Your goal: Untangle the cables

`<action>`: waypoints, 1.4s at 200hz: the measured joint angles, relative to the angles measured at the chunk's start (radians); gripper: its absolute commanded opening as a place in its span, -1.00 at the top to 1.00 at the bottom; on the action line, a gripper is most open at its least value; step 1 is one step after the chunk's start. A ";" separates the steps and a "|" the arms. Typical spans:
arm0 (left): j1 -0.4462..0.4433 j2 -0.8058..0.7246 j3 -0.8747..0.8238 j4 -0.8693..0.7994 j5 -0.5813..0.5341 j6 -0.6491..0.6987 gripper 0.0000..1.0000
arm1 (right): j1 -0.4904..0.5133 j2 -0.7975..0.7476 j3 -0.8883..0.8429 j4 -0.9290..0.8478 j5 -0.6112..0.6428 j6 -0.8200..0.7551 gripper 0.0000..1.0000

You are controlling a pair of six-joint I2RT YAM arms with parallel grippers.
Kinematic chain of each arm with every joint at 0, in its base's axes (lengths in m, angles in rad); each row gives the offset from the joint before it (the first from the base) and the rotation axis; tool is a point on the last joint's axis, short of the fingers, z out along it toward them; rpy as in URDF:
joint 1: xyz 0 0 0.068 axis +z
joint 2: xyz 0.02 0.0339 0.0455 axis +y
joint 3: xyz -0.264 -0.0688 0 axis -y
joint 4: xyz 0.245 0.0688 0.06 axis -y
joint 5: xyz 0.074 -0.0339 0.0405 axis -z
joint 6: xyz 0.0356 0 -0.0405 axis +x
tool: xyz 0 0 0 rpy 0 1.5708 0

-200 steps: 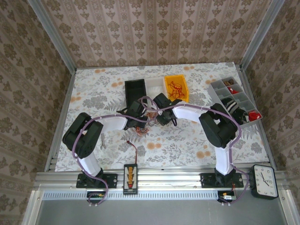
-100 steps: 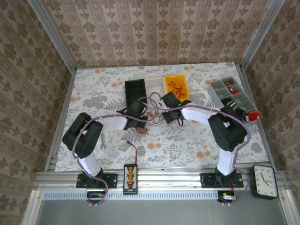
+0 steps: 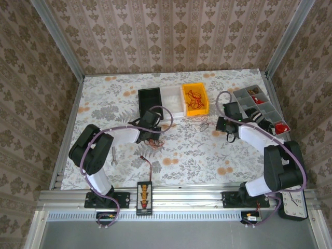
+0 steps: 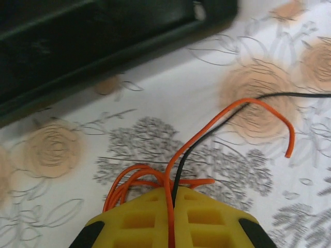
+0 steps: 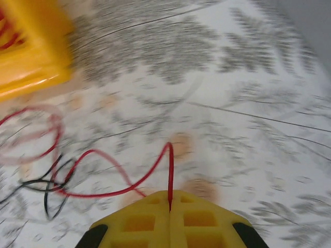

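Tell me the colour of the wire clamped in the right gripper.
Red; the right wrist view shows the wire best, leaving the right gripper.

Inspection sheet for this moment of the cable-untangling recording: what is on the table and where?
Surface: floral tablecloth, flat.
Job's things: orange and black wires; red wire running to loose loops.
Clutter: black tray; yellow bin holding red wires; grey compartment box; clock.
End effectors: left end effector shut on orange and black wires; right end effector shut on red wire.
Cables: purple-grey arm hoses; red-black lead.
Surroundings: patterned wallpaper.
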 measured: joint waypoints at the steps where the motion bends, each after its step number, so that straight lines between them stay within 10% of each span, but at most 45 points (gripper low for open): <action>1: 0.001 0.000 0.000 0.000 0.000 -0.001 1.00 | -0.005 -0.002 -0.001 0.000 0.000 0.005 0.98; 140: 0.197 -0.145 -0.098 -0.024 -0.151 -0.216 1.00 | -0.151 -0.044 -0.023 -0.037 0.001 0.153 0.90; 280: 0.056 -0.085 -0.054 0.116 0.186 0.010 1.00 | 0.058 -0.039 0.462 -0.018 -0.166 0.055 0.82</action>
